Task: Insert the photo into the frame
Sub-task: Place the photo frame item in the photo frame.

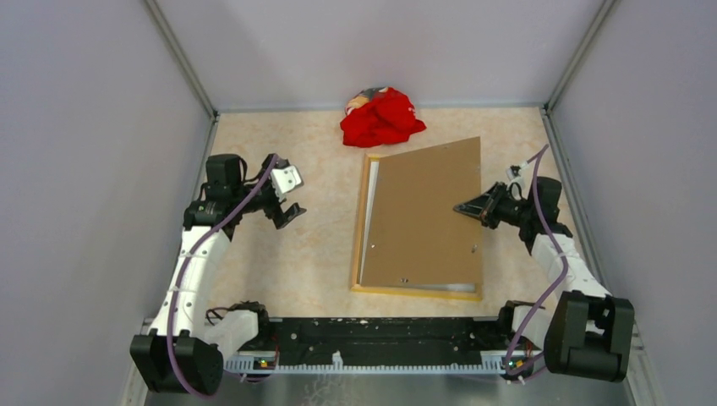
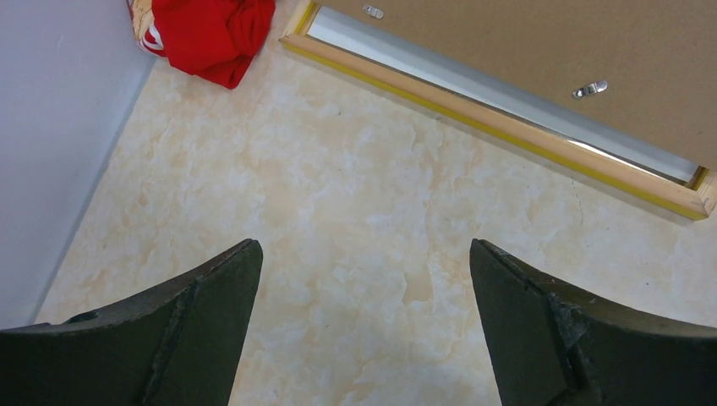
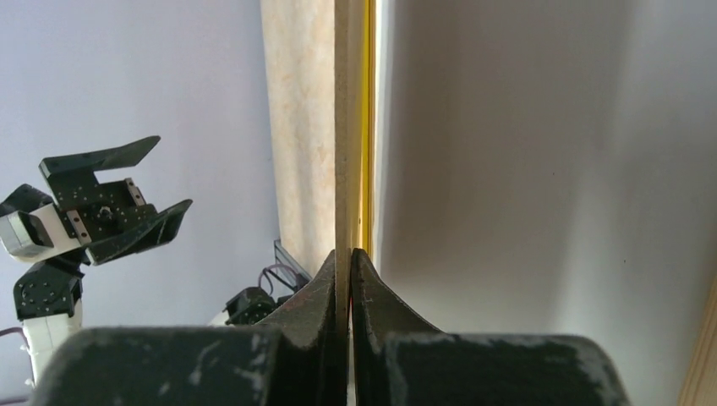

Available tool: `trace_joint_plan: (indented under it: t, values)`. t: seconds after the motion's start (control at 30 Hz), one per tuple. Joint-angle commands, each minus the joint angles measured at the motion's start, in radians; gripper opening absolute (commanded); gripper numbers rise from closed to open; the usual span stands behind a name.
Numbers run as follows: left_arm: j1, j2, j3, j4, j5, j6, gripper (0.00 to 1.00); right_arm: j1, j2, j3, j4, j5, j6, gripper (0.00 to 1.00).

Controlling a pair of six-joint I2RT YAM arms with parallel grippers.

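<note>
Brown backing panel (image 1: 423,211) tilted over frame (image 1: 362,222), right edge pinched by right gripper (image 1: 461,207); underneath hidden. Left of frame, left gripper (image 1: 293,196) spread wide.

No legible text, label, brand or number reaches me from any of the three views. The red cloth (image 2: 211,30) shows a small white mark at its edge in the left wrist view, but it is too crumpled and cut off for me to read. On the brown backing board (image 1: 427,216), the small metal clips (image 2: 589,88) carry no marking I can make out.
</note>
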Motion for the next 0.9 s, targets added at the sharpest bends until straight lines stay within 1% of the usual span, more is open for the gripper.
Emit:
trace_joint_plan:
  t: [0.0,0.17,0.6,0.87]
  values:
    - [0.002,-0.02,-0.006,0.042,0.016,0.006,0.99,-0.008,0.014,0.027,0.154,-0.055,0.02,0.0]
    - [0.002,-0.014,-0.003,0.048,0.02,-0.012,0.99,-0.008,0.05,0.031,0.182,-0.06,0.019,0.0]
    - [0.002,-0.018,-0.012,0.051,0.011,-0.013,0.99,-0.007,0.104,0.045,0.182,-0.058,-0.008,0.0]
    - [0.002,-0.021,-0.02,0.052,0.007,-0.002,0.99,0.024,0.133,0.05,0.199,-0.053,-0.008,0.0]
